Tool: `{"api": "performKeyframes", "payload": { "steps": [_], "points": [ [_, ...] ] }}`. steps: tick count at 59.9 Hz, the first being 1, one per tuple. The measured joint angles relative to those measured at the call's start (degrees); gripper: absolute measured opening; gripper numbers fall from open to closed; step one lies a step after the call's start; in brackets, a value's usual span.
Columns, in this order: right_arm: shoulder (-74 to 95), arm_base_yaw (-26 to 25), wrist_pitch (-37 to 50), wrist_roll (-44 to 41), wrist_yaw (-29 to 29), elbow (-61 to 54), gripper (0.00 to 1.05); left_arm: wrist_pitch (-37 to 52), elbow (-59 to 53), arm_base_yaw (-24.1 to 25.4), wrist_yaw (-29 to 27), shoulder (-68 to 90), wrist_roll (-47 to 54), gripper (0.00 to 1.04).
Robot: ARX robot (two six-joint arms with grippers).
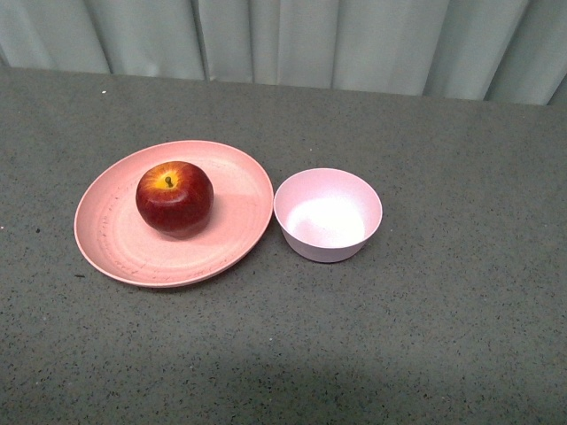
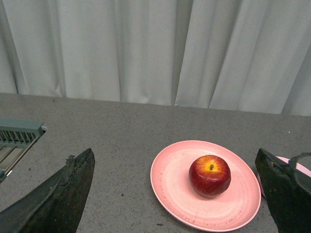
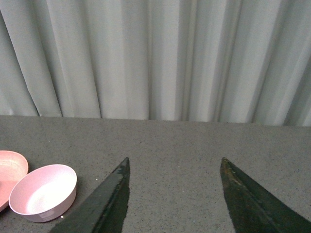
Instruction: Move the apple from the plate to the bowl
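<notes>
We see apple [image 1: 174,198] on plate [image 1: 115,252], stem up, left of desk [image 1: 443,336] middle. Bowl [image 1: 328,215] sits just beside plate's right rim; contact unclear. Desk's far edge meets curtain [image 1: 283,35]. Bare desk surrounds the 2 dishes. Left gripper [image 2: 175,156] is spread wide, holding nothing; right gripper [image 3: 175,162] likewise, over bare desk right of bowl.
</notes>
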Motion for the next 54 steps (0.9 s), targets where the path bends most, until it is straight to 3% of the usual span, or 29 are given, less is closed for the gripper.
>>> {"api": "performKeyframes", "payload": {
  "steps": [7,10,17,19,38,45,54],
  "points": [
    [0.00,0.00,0.00,0.02,0.00,0.00,0.97,0.00,0.00,0.00,0.00,0.00,0.00,0.98],
    [0.00,0.02,-0.02,0.07,0.00,0.00,0.96,0.00,0.00,0.00,0.02,0.00,0.02,0.98],
    [-0.02,0.02,0.00,0.04,0.04,0.00,0.95,-6.32,3.02,-4.00,-18.45,9.60,-4.48,0.98],
    [-0.04,0.00,0.00,0.04,0.02,0.00,0.95,-4.46,3.04,-3.69,-20.09,13.11,-4.85,0.98],
    [-0.04,-0.02,-0.02,0.04,-0.02,0.00,0.95,29.62,12.87,2.05,-11.02,55.93,-8.96,0.98],
    [-0.04,-0.02,-0.02,0.04,-0.02,0.00,0.95,31.63,20.17,1.97,-8.07,71.38,-11.15,0.98],
    [-0.04,-0.02,-0.02,0.04,-0.04,0.00,0.95,27.50,29.79,0.31,-4.63,85.90,-14.58,0.98]
  ]
}}
